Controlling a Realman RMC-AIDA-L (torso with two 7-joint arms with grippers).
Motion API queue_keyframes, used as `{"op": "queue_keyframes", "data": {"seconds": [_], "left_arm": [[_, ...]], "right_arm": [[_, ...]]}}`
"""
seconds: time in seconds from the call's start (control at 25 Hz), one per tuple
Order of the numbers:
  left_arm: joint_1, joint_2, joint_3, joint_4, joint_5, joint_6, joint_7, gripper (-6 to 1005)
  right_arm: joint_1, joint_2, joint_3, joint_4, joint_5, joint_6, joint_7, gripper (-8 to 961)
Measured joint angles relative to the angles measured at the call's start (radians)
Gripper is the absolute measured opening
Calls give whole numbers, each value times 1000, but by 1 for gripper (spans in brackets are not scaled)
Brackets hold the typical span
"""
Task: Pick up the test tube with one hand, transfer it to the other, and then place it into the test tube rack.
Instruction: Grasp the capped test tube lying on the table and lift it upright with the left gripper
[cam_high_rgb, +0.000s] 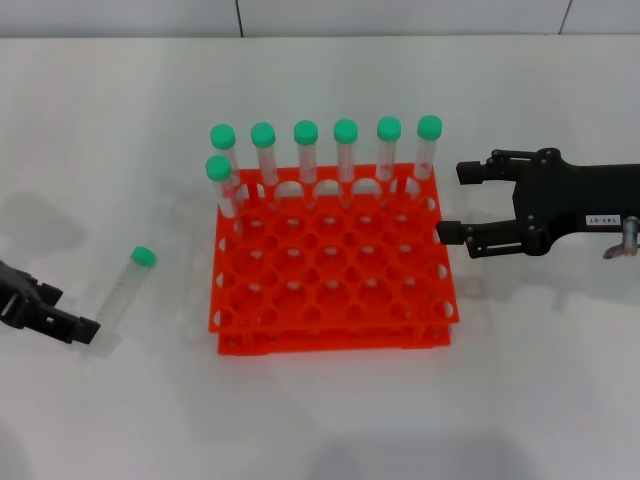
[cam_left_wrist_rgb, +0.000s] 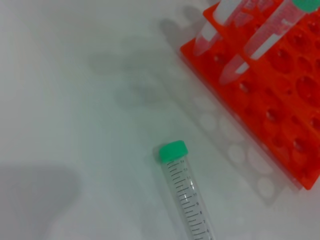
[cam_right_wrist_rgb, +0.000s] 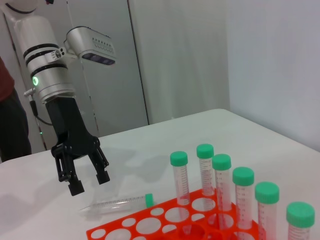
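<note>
Table: white surface that carried every item.
Test tube rack: bright orange grid, standing between the two grippers and just beside the right gripper's fingertips; seven capped tubes stood upright in it, six along the far row and one just in front of that row's left end.
Right gripper: black, with a small white label, held level beside the rack; jaws spread wide and empty.
Left gripper: all black, poised just above the table near the tapered end of the test tube; fingers parted, grasping nothing.
Test tube: lay flat on the table, green cap pointing away from the left gripper, apart from the rack.
</note>
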Motion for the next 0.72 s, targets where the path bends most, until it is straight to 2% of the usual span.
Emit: {"op": "queue_keyframes", "data": {"seconds": [0.36,0.72], "left_arm": [[-17,-16,12,-8,54,-8,-1,875],[-33,-20,13,-50,57,-31,-1,865]], "right_arm": [[-1,0,1,1,1,0,-3,835],[-1,0,1,3,2,0,-5,835]]}}
